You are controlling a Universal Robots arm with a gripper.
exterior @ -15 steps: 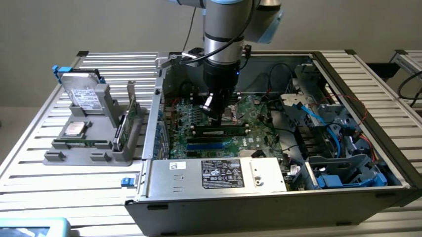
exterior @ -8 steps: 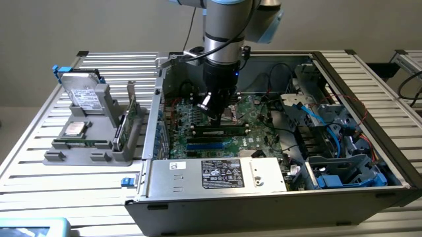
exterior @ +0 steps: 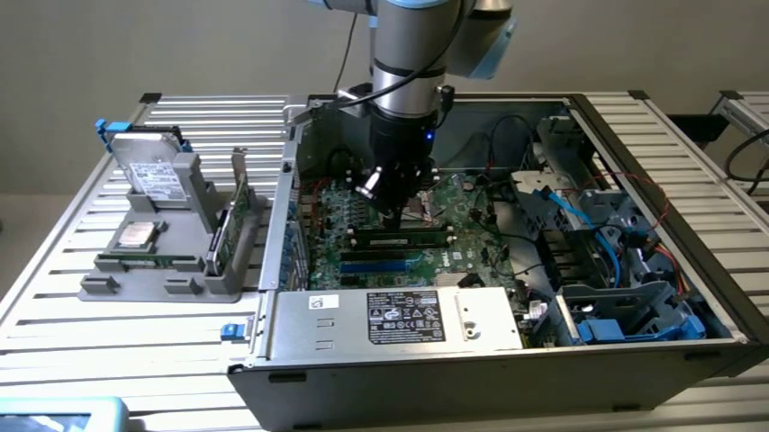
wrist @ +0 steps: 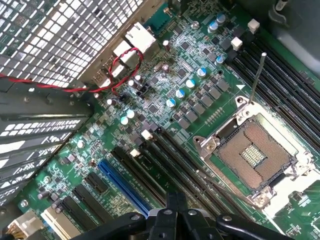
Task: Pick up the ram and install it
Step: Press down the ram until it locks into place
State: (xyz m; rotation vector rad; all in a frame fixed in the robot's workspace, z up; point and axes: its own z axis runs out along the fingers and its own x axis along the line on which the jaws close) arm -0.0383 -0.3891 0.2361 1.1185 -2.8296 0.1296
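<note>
1. Nearest in the exterior view, along the bottom of the frame, is the front wall of the open computer case [exterior: 481, 378]. A silver power box [exterior: 397, 319] with a white label sits just behind that wall.
2. A bit farther in, in the middle of the frame, lies the green motherboard [exterior: 360, 225]. A blue slot [exterior: 378, 263] runs across it, with black slots beside it.
3. The ram [exterior: 402, 238] sits in a slot just behind the blue one, near the middle of the frame. It looks dark with a small pale label, and it stands on edge along the slot.
4. The gripper [exterior: 393, 216] is right above the ram, pointing down. Its fingers are squeezed all the way together and hold nothing. I cannot tell if the tips touch the ram.
5. In the wrist view, the gripper [wrist: 175, 210] is at the bottom middle, over long black slots. The square chip socket [wrist: 255, 155] is at the lower right.
6. At the middle left of the exterior view, a gray holder [exterior: 168, 261] stands on the slatted table [exterior: 72, 306], outside the case. A hard drive [exterior: 157, 166] stands up in it.
7. Farthest back, the gray robot arm [exterior: 415, 54] comes down from the top middle.
</note>
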